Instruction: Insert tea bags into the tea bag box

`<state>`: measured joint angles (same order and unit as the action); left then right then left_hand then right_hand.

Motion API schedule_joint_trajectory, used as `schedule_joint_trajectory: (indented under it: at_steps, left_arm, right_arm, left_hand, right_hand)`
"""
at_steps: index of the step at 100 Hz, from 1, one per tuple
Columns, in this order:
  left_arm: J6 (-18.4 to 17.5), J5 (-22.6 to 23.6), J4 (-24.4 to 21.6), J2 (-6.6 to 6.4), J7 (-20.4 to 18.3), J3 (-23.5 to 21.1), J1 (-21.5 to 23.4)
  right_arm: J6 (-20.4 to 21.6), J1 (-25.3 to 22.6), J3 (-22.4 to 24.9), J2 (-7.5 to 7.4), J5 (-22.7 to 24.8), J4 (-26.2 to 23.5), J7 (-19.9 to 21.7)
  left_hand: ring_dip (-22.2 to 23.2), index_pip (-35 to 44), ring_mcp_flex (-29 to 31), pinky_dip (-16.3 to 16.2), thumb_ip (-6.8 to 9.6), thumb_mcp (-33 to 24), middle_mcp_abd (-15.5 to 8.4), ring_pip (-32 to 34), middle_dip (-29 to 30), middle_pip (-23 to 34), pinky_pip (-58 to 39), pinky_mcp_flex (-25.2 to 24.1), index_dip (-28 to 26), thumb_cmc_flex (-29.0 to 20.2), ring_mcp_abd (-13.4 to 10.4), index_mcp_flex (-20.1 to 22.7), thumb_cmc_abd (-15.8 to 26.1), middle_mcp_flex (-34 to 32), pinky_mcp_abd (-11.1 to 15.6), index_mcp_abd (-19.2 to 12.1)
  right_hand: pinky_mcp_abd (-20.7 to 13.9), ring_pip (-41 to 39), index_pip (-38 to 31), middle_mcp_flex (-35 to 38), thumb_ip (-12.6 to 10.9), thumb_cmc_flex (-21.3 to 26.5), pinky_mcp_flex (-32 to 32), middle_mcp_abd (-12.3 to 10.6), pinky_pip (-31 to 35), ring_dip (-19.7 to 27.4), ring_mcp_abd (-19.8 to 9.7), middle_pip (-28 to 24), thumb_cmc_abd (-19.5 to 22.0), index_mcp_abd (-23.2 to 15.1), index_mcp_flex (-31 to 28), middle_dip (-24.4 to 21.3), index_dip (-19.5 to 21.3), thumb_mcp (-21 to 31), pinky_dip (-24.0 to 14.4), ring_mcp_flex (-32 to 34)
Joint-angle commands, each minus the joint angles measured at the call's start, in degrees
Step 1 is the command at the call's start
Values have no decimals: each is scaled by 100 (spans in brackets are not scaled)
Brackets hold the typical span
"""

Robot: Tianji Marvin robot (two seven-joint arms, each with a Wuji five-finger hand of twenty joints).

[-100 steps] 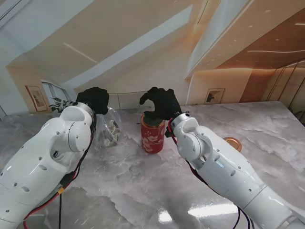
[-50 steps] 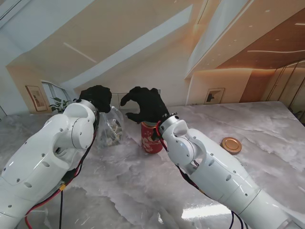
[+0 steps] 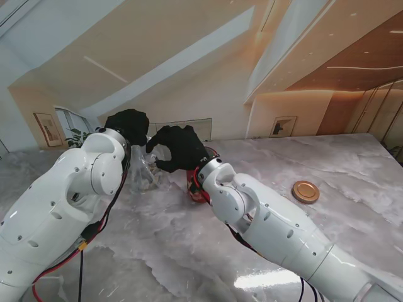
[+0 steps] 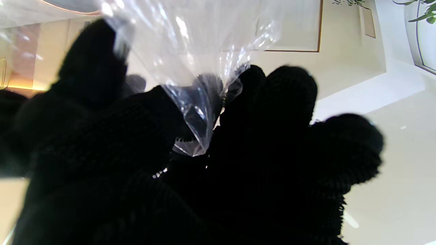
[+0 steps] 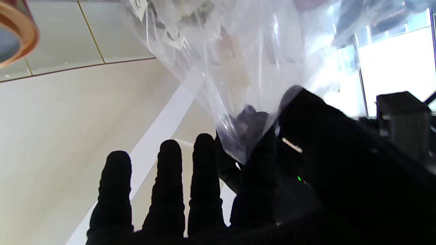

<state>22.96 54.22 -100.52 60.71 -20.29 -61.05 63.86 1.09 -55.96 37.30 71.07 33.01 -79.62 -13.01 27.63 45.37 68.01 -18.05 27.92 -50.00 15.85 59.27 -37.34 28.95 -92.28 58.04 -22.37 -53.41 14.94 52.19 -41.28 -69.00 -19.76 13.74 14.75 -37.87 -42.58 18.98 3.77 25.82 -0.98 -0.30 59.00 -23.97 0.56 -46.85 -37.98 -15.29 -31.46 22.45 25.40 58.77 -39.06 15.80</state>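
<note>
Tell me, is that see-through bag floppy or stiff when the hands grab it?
Probably floppy: the clear plastic bag crinkles and bunches where the left hand pinches it. Likely slippery too, since the film looks glossy. It seems light, hanging from a few fingers.

On the desk (image 3: 352, 157), the plastic bag (image 3: 146, 171) sits left of the tea bag box (image 3: 196, 187), just beside it. The left hand (image 3: 128, 126) is at the bag's top; the right hand (image 3: 178, 147) is between bag and box, possibly touching the bag. A lid (image 3: 305, 191) lies well right of the box.
</note>
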Motion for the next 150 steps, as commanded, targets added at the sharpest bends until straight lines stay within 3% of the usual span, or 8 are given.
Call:
schedule_joint_trajectory:
  at_steps: [1, 51, 84, 106, 122, 150]
  left_arm:
    - [-52, -34, -115, 21, -57, -35, 54]
    - [-171, -105, -195, 30, 26, -141, 115]
    - [-212, -163, -215, 36, 74, -151, 141]
    - [-239, -183, -223, 38, 83, -128, 152]
    - [-220, -181, -239, 39, 88, -129, 170]
    - [-210, -139, -280, 39, 108, -198, 223]
  right_arm:
    - [-36, 30, -56, 38, 28, 71, 137]
    - [-122, 266, -342, -92, 447, 84, 547]
    - [-524, 368, -513, -120, 720, 63, 672]
    - [-913, 335, -550, -66, 699, 18, 629]
    - [-767, 378, -553, -116, 782, 17, 702]
    - [-405, 431, -544, -221, 824, -10, 953]
  left_hand:
    - [11, 91, 200, -32, 76, -141, 548, 200, -71, 148, -425, 119, -109, -212, 80, 88, -105, -220, 454, 14]
    - [11, 85, 206, -33, 77, -144, 546, 202, -70, 147, -426, 120, -111, -207, 75, 86, -107, -222, 456, 15]
    - [11, 82, 199, -33, 80, -150, 540, 200, -71, 148, -426, 120, -111, -205, 75, 88, -108, -220, 468, 12]
    - [11, 81, 198, -33, 75, -145, 543, 201, -71, 151, -428, 120, -114, -208, 81, 91, -103, -220, 469, 13]
    - [12, 79, 200, -34, 77, -147, 561, 203, -72, 153, -430, 120, -113, -208, 85, 93, -104, -222, 462, 13]
    - [11, 81, 203, -34, 74, -147, 541, 203, -69, 151, -428, 120, -116, -207, 75, 89, -98, -213, 456, 16]
  right_hand:
    - [-45, 66, 68, 47, -91, -3, -19, -60, -68, 58, -107, 31, 167, -113, -110, -24, 49, 157, 21, 133]
    - [12, 59, 102, 83, 0, 143, 38, -48, -80, 50, -54, 31, -148, 54, -194, -11, 20, 211, 6, 169]
    - [39, 98, 199, 76, 48, 120, -1, 74, -88, 66, 39, 126, -257, 304, -145, -46, -3, 67, -16, 117]
    - [24, 6, 246, 20, 21, -216, -83, 157, 1, 25, 90, 81, 72, 465, -125, -24, 17, -399, -89, 12]
    - [42, -5, 274, 21, -13, -60, -67, 150, 11, 24, 97, 89, -156, 348, -140, -30, 19, -388, -93, 14]
    - [108, 189, 401, 56, 90, -38, -58, 69, -106, 125, 58, 275, -682, 375, -227, -105, 6, 106, -29, 46]
